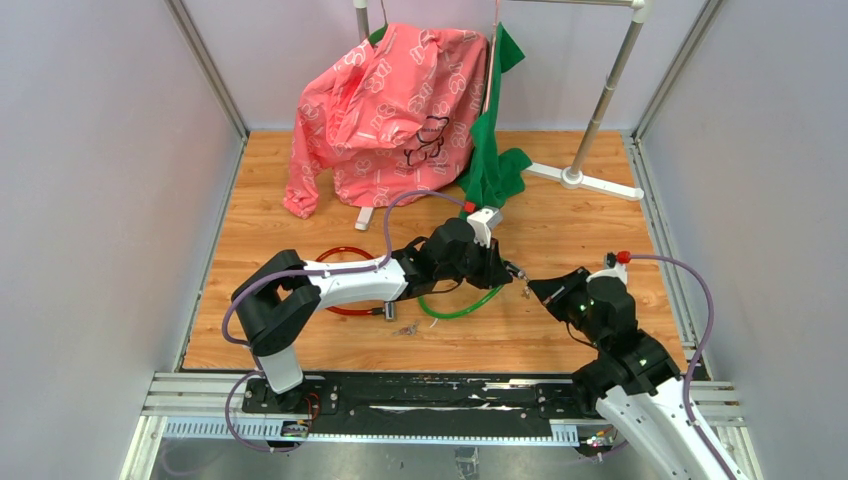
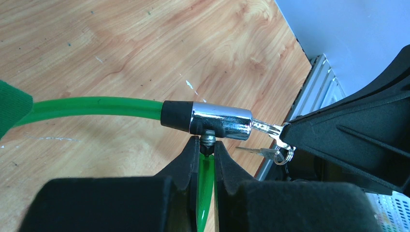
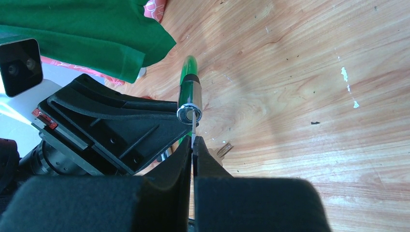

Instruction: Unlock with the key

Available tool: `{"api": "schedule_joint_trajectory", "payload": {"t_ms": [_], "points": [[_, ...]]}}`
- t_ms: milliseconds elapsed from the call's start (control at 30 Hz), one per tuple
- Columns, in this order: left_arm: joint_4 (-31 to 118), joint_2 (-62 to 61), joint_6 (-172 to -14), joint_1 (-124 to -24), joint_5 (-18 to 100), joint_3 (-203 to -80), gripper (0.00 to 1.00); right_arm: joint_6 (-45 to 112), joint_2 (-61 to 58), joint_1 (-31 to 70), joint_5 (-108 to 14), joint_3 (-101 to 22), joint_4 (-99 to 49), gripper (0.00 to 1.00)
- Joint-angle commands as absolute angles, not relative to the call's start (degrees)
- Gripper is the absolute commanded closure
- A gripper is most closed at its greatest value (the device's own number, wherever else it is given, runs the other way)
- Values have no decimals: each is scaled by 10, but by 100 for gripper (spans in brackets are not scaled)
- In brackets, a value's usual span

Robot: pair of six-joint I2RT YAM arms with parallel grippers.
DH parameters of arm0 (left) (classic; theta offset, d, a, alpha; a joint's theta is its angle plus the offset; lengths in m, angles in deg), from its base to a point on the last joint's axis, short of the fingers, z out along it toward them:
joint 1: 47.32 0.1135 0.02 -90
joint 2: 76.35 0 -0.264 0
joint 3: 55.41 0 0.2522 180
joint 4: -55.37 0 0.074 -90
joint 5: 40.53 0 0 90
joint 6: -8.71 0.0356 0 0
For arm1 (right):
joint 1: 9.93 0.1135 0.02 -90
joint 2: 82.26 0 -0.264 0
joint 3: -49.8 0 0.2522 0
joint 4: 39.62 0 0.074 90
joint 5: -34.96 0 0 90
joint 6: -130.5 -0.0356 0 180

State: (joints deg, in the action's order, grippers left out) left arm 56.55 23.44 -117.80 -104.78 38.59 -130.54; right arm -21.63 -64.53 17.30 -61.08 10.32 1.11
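Left wrist view: left gripper point(image 2: 208, 151) nearly closed, its jaws pinching the end of the green cable point(image 2: 96, 107) just below the metal pin where that end enters the chrome lock barrel point(image 2: 222, 121). The rest of the cable leaves the barrel's black collar and curves off to the left. Barrel lies roughly level, raised off the wooden table point(image 1: 560, 340). Key point(image 2: 265, 127) is seated in the barrel's open end, with only a short length of blade showing. A spare key point(image 2: 261, 152) hangs beneath on a small ring point(image 2: 283, 155). Right wrist view: right gripper point(image 3: 192, 145) fully closed on the key, fingertips pressed together, the blade running straight from them into the keyhole. Top external view: the two grippers meet nose to nose right of table centre, the lock between them, and the green cable loops down onto the boards under the left arm. A red cable point(image 1: 345, 250) lies coiled on the table, partly under that arm. At the back, a pink garment point(image 1: 400, 110) and a green cloth point(image 1: 490, 160) hang from a white rack point(image 1: 605, 100).
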Motion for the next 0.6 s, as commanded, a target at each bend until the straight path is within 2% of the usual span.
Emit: {"api": "schedule_joint_trajectory", "payload": {"t_ms": [0,567], "points": [[598,216,-1183,-1048,379,-1307,100,-223,-641,166,-617,113,11,100],[598,222,-1186,-1048,380,-1311,100,-217,-638,166,-610,115,16,100]]}}
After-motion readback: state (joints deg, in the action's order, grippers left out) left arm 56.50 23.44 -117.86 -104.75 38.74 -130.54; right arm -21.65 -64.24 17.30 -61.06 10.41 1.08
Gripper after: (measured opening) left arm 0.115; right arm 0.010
